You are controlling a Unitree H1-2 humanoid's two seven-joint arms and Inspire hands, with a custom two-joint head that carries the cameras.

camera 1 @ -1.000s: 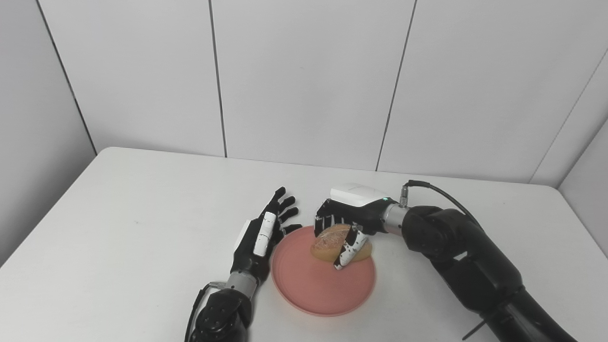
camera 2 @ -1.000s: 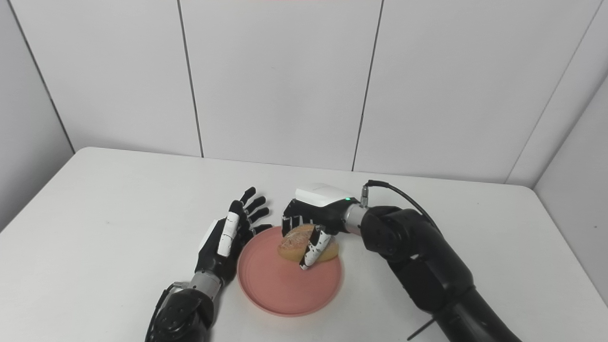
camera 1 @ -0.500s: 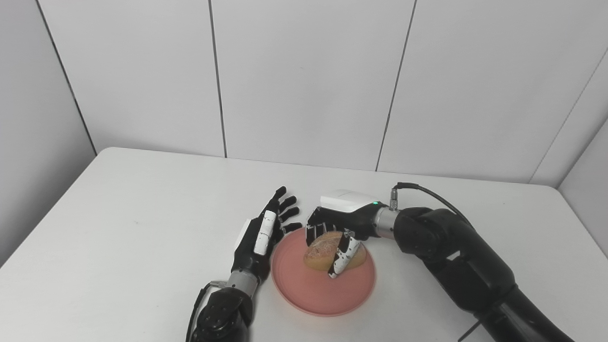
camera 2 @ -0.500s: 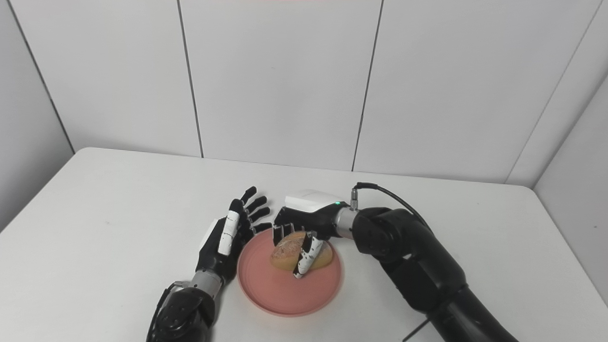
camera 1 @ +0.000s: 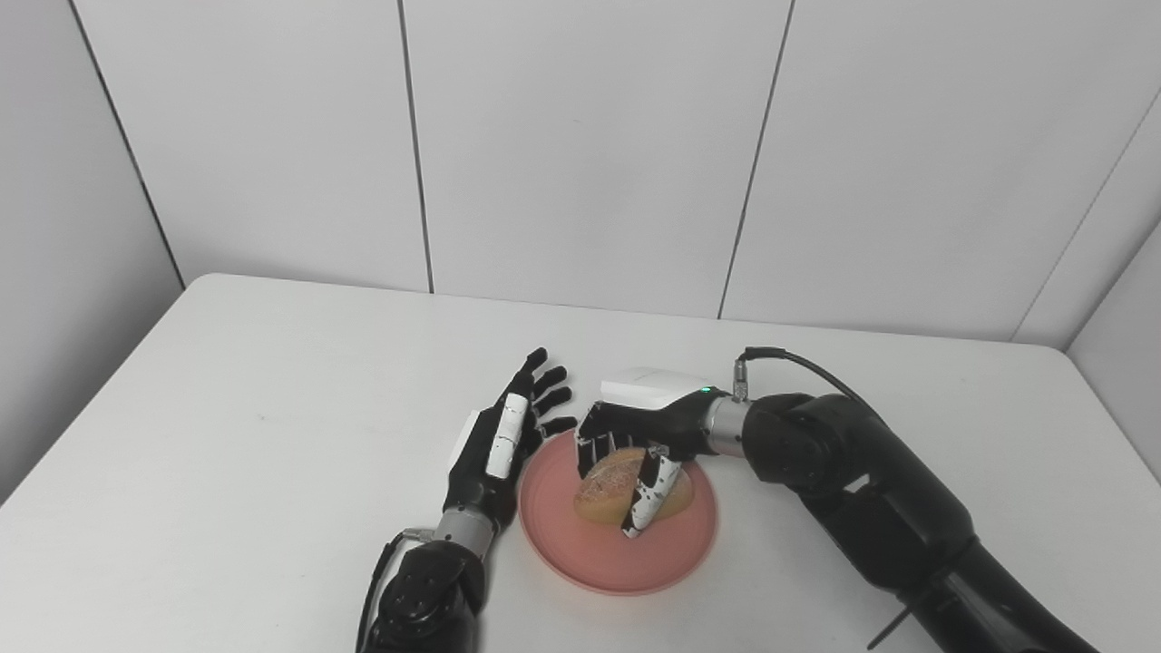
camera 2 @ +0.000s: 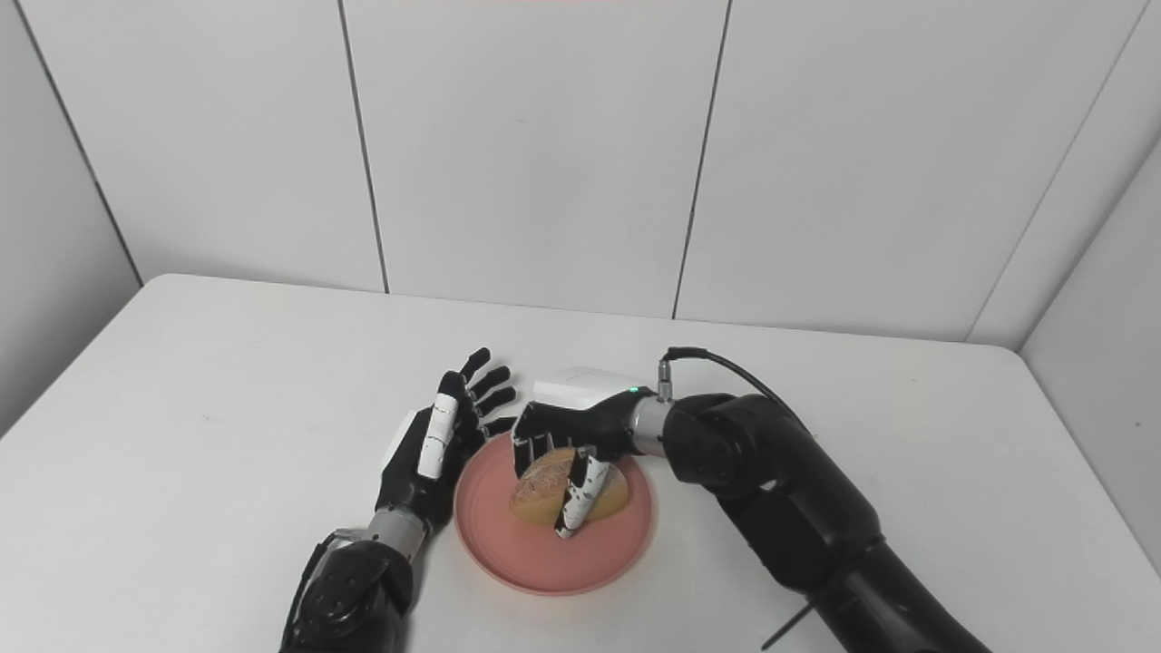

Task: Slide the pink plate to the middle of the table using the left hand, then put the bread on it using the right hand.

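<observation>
The pink plate (camera 1: 590, 553) lies flat near the middle of the white table. My right hand (camera 1: 639, 440) is shut on the bread (camera 1: 606, 481), a golden-brown roll, and holds it over the middle of the plate, at or just above its surface. My left hand (camera 1: 503, 444) is open with its fingers spread, standing edge-on against the plate's left rim. In the right eye view the plate (camera 2: 535, 562), the bread (camera 2: 542, 485), the right hand (camera 2: 571, 435) and the left hand (camera 2: 435, 444) stand the same way.
The white table (camera 1: 254, 435) reaches to the panelled wall behind. Its right edge (camera 1: 1120, 426) runs well clear of the right arm. A black cable loops above the right wrist (camera 1: 780, 358).
My right hand has carried the bread left and nearer me, from the plate's far right part to over its middle. The left hand has stayed put. The camera has tilted slightly.
</observation>
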